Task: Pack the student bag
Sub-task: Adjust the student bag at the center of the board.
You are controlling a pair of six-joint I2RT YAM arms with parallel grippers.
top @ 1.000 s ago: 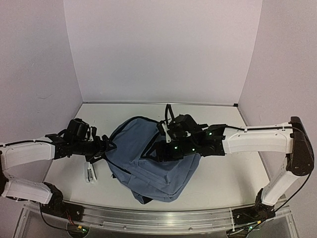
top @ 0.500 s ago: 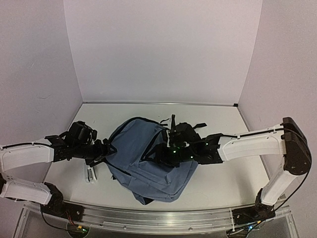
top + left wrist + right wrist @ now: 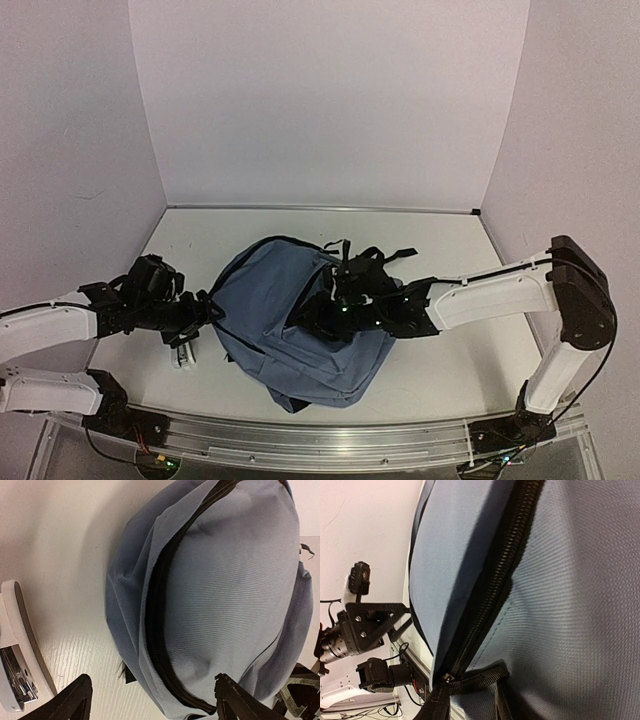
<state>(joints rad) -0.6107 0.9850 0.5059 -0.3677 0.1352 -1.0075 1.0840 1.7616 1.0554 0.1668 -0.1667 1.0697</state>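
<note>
Top external view first: shows the student bag (image 3: pixel 300 325) slumped in the middle of the white table (image 3: pixel 445 250), blue-grey, with black straps (image 3: pixel 375 258) bunched at its far right side. Finds the left gripper (image 3: pixel 205 310) low at the bag's left edge, just beside a white stapler (image 3: pixel 183 352) lying flat on the table. Puts the right gripper (image 3: pixel 330 305) down on the bag's upper middle, fingertips lost against dark fabric and straps.

Left wrist view: catches the left gripper (image 3: pixel 152 702) with both fingertips (image 3: pixel 75 700) spread wide at the bottom of the frame, clamping nothing, the bag's (image 3: pixel 235 580) rounded end just ahead of them. Traces a black zipper (image 3: pixel 155 605) curving along the seam. Places the stapler (image 3: pixel 15 650) at the left edge, apart from the bag.

Right wrist view: sits pressed close to the bag's (image 3: pixel 580 605) fabric. Follows the zipper (image 3: pixel 495 595) diagonally down to a black webbing strap (image 3: pixel 470 680) at the bottom. Shows both of its own fingertips at the bottom edge, partly open, but cannot tell whether the right pincer is pinching anything.
</note>
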